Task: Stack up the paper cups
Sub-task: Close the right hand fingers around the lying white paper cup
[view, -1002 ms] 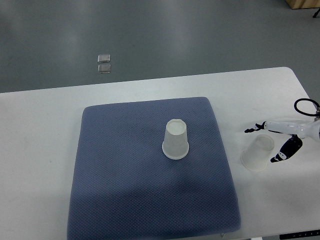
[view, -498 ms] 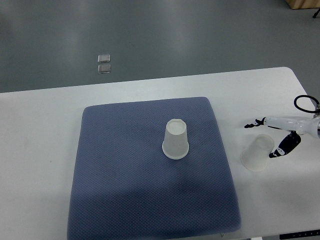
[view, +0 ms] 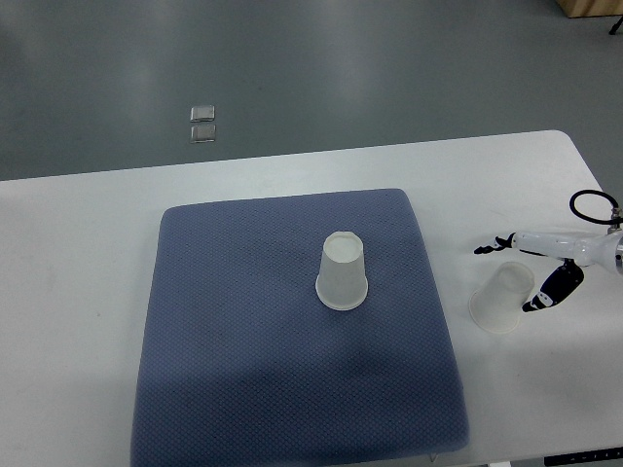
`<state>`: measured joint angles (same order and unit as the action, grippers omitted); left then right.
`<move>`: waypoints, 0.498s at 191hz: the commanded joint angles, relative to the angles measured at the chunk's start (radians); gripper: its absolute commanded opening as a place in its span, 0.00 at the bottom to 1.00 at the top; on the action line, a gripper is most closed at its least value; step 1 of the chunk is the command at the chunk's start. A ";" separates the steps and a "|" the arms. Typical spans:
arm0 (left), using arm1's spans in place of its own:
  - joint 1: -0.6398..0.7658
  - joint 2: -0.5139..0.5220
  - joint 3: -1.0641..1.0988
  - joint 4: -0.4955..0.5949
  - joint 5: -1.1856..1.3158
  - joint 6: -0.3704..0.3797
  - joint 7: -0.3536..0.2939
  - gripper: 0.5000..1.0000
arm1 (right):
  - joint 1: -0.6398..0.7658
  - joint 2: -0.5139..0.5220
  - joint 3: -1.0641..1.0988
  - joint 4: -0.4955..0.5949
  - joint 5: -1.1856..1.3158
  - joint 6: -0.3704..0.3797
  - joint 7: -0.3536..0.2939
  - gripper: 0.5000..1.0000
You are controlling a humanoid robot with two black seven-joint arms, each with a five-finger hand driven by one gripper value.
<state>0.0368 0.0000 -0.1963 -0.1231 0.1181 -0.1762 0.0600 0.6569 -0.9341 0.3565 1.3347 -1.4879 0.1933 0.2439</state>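
- Nearest to the robot's side, the blue-grey mat point(view: 292, 331) covers the middle of the white bench point(view: 78, 292), its front edge close to the bench's front edge.
- At the right, off the mat, a paper cup stands upside down on the bare bench, mouth down and base up.
- The right hand point(view: 531, 272) comes in from the right edge with its fingers spread around that cup's base end: one dark-tipped finger reaches out past the far side, another sits against the near side. It brackets the cup but I would not call it a firm grip yet.
- Over the last second the hand has barely shifted; the near finger has drawn closer to the cup wall and the cup has hardly moved. To me this means the grasp is still being settled and the lift has not begun.
- Farther in, near the mat's centre, a second upside-down paper cup point(view: 342, 274) stands untouched, well apart from the other; it looks like the target for stacking.
- The left hand is nowhere in sight.
- Beyond the bench, two small clear squares point(view: 202, 124) lie on the grey floor.
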 commanded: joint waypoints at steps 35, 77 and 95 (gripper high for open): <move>0.000 0.000 0.000 0.000 0.000 0.000 0.000 1.00 | 0.003 0.001 0.001 0.001 0.000 0.003 0.000 0.80; 0.000 0.000 0.000 0.000 0.000 0.000 0.000 1.00 | 0.001 0.014 -0.001 0.001 0.005 0.012 -0.002 0.65; 0.000 0.000 0.000 0.000 0.000 0.000 0.000 1.00 | 0.000 0.020 -0.002 0.001 0.003 0.012 -0.002 0.60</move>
<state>0.0368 0.0000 -0.1964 -0.1228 0.1181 -0.1762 0.0596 0.6580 -0.9201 0.3573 1.3361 -1.4842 0.2048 0.2437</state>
